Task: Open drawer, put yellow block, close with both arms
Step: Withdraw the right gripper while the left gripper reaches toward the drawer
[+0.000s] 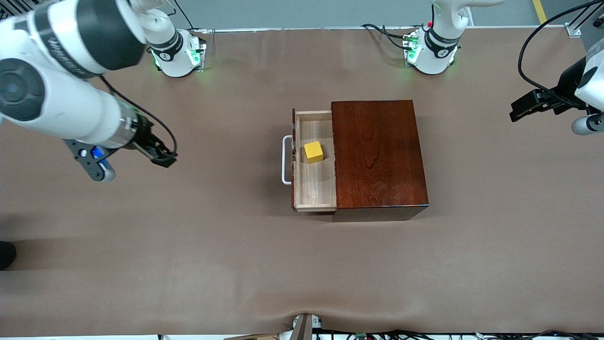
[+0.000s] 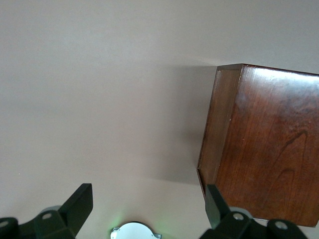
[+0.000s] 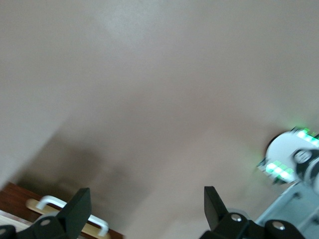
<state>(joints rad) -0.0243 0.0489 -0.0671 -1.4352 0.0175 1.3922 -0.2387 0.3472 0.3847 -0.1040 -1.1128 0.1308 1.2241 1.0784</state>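
At table centre, the drawer stands pulled out of the wooden box, with the yellow block resting inside. At 9 o'clock, the right gripper hangs over bare table, jaws wide. At 3 o'clock, the left gripper hangs likewise, jaws wide, holding nothing.

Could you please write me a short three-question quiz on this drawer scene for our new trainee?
1. True or false: the yellow block lies in the open drawer.
2. Which part of the drawer points toward the right arm's end of the table: (a) the white handle, (b) the wooden box?
3. Fill in: the right gripper and the left gripper both hang over bare table with jaws ____.

Key: 1 true; 2 a; 3 open, as both wrist views show the fingers set wide apart and holding nothing.
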